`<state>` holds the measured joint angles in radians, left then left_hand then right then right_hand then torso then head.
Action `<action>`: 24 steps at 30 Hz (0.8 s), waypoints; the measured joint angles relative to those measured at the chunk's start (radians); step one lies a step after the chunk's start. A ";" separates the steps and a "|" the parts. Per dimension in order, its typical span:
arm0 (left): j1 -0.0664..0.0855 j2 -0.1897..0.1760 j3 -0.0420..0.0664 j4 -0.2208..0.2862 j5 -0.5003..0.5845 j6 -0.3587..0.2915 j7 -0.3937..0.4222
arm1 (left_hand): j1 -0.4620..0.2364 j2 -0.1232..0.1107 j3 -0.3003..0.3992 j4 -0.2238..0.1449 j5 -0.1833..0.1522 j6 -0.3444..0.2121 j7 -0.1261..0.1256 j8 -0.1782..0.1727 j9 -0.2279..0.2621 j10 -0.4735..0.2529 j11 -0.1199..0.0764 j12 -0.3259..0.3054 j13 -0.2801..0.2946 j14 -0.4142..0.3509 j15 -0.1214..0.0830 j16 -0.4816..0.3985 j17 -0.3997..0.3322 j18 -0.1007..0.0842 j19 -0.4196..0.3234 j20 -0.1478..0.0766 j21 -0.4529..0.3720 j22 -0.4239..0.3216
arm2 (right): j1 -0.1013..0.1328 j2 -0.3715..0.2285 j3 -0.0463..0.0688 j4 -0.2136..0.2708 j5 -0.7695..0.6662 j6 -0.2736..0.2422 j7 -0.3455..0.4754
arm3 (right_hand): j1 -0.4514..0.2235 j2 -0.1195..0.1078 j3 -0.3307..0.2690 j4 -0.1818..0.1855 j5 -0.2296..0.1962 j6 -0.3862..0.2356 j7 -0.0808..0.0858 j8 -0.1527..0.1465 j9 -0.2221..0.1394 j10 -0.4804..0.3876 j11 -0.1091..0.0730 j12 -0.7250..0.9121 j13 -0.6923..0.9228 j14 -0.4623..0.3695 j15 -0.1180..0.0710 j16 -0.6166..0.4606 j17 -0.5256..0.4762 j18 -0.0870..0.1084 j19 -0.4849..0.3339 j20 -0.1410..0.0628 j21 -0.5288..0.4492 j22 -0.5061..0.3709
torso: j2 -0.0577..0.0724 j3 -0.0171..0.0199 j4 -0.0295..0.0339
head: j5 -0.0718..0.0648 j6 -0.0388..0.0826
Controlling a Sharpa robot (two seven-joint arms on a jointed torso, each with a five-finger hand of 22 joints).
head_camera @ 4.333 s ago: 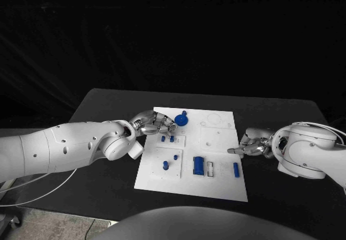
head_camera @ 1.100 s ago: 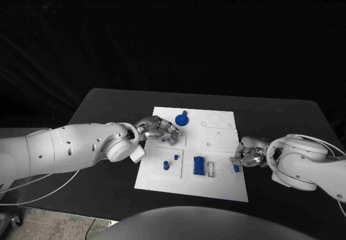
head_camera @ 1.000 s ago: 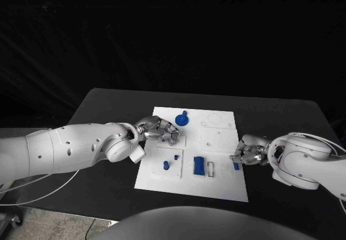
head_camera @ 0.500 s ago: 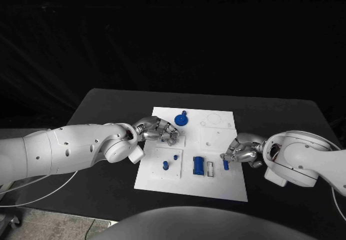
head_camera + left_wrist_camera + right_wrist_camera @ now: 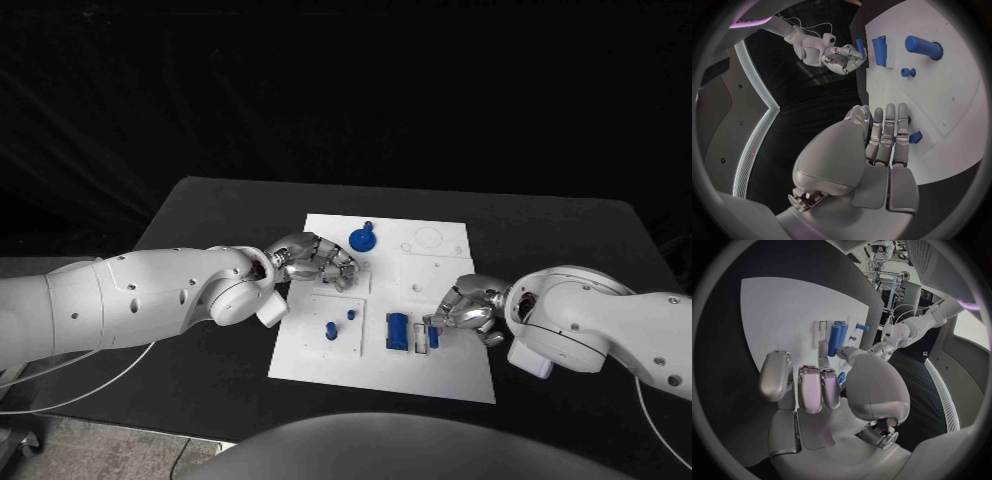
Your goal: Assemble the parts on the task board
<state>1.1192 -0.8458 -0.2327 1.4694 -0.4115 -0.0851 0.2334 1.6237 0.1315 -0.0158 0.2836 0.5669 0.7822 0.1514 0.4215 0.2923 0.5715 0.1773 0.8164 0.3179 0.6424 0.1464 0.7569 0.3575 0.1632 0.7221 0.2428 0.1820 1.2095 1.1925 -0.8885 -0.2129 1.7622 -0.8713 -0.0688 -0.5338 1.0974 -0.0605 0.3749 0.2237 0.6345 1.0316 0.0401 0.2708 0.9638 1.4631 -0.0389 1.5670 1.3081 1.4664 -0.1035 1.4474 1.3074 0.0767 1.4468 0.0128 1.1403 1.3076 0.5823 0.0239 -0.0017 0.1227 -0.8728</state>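
Observation:
The white task board (image 5: 378, 372) lies mid-table. My right hand (image 5: 469, 307) hovers over its right part and pinches a small blue bar (image 5: 433, 337), held just right of a narrow white slot (image 5: 420, 338) and a blue block (image 5: 397, 331). The right wrist view shows that hand (image 5: 817, 385), a bit of the bar (image 5: 841, 378) and the block (image 5: 837, 339). My left hand (image 5: 315, 262) hovers with bent fingers over the board's left part; in the left wrist view its fingertips (image 5: 901, 160) lie beside a small blue part (image 5: 915, 137). They do not grip it.
A blue round knob (image 5: 362, 239) stands near the board's far edge. Two small blue pegs (image 5: 351, 314) (image 5: 332, 331) stand in the board's near left plate. Black table (image 5: 577, 230) surrounds the board on all sides.
My right hand closed on the blue bar at the board's right edge, lifted it and carried it left to the slot beside the blue block. The left hand shifted a little, then stayed still.

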 measured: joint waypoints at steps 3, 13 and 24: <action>0.000 -0.001 0.000 0.000 0.000 0.000 0.000 | 0.000 0.000 0.000 0.000 0.000 0.000 0.000 0.000 0.000 0.000 0.000 0.000 0.000 0.000 0.000 0.000 0.000 0.000 0.000 0.000 0.000 0.000 | -0.009 0.014 0.000 -0.012 0.002 -0.002 -0.001 | -0.004 0.004 0.005 -0.005 -0.014 -0.005 0.002 0.000 -0.002 0.000 0.000 0.000 0.000 0.000 0.000 0.000 0.000 0.000 0.000 0.000 -0.005 0.000 | 0.000 0.0001 -0.0006 | 0.000 0.000; 0.000 0.001 0.000 0.000 0.000 0.000 0.000 | 0.000 0.000 0.000 0.000 0.000 0.000 0.000 0.000 0.000 0.000 0.000 0.000 0.000 0.000 0.000 0.000 0.000 0.000 0.000 0.000 0.000 0.000 | -0.023 0.043 0.000 -0.040 -0.017 -0.005 -0.007 | -0.020 0.009 0.022 -0.034 -0.045 -0.018 0.002 0.000 -0.010 0.002 0.003 0.000 0.000 0.000 0.007 -0.006 0.000 0.000 -0.005 0.005 -0.021 0.000 | 0.000 0.0003 -0.0005 | -0.004 0.000; 0.000 0.001 0.000 -0.001 0.000 0.001 0.000 | 0.000 0.000 0.000 0.000 0.000 0.000 0.000 0.000 0.000 0.000 0.000 0.000 0.000 0.000 0.000 0.000 0.000 0.000 0.000 0.000 0.000 0.000 | -0.028 0.053 0.000 -0.054 -0.037 -0.004 -0.013 | -0.036 0.019 0.011 -0.047 -0.048 -0.023 0.004 0.000 -0.017 0.001 0.005 0.000 0.000 0.000 0.007 -0.011 0.000 0.000 -0.009 0.009 -0.033 0.000 | 0.000 0.0002 -0.0005 | -0.003 0.000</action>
<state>1.1192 -0.8446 -0.2327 1.4684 -0.4119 -0.0843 0.2331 1.6236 0.1315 -0.0158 0.2836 0.5669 0.7822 0.1514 0.4215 0.2923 0.5715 0.1772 0.8164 0.3180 0.6424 0.1463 0.7569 0.3574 0.1632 0.7221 0.2429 0.1820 1.2096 1.1643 -0.8356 -0.2129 1.7085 -0.9083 -0.0725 -0.5472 1.0617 -0.0411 0.3858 0.1762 0.5866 1.0088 0.0441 0.2704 0.9467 1.4640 -0.0344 1.5670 1.3081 1.4663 -0.0966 1.4365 1.3073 0.0768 1.4377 0.0218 1.1074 1.3076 0.5821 0.0241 -0.0022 0.1199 -0.8728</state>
